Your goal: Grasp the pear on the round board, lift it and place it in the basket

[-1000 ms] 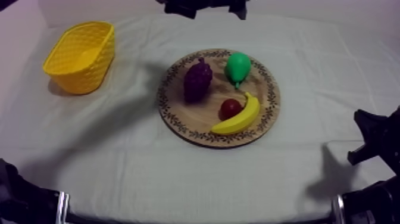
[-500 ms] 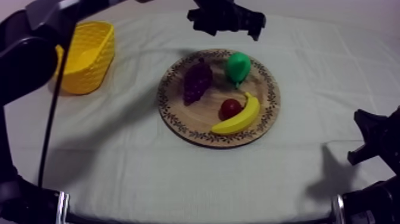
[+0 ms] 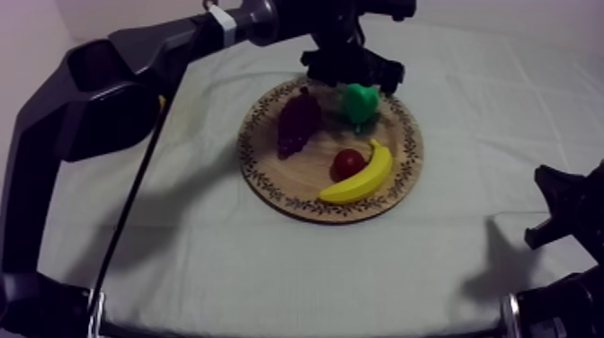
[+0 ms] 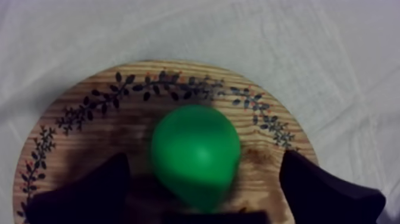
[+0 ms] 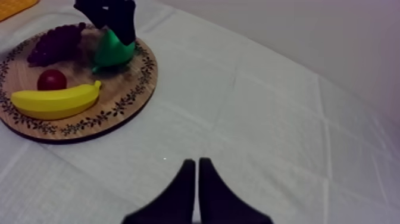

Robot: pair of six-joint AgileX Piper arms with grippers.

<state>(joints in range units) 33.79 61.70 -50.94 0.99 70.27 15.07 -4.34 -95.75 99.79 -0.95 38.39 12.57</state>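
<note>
The wooden board (image 3: 270, 184) sits mid-table. Your left gripper (image 3: 352, 74) hangs open over its one o'clock edge. Your right gripper (image 5: 197, 164) rests closed over bare cloth. The pear (image 3: 359, 102) lies on the board at one o'clock, between the left fingers (image 4: 89, 190), untouched.

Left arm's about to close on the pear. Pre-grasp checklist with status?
1. Left gripper open: ok.
2. Pear centred between its fingers: ok.
3. Pear resting on wooden board: ok.
4. Fingers clear of grapes: cannot tell.
5. Right gripper shut, off the board: ok.
6. Way to yellow basket free: cannot tell, left arm covers it from above.
</note>
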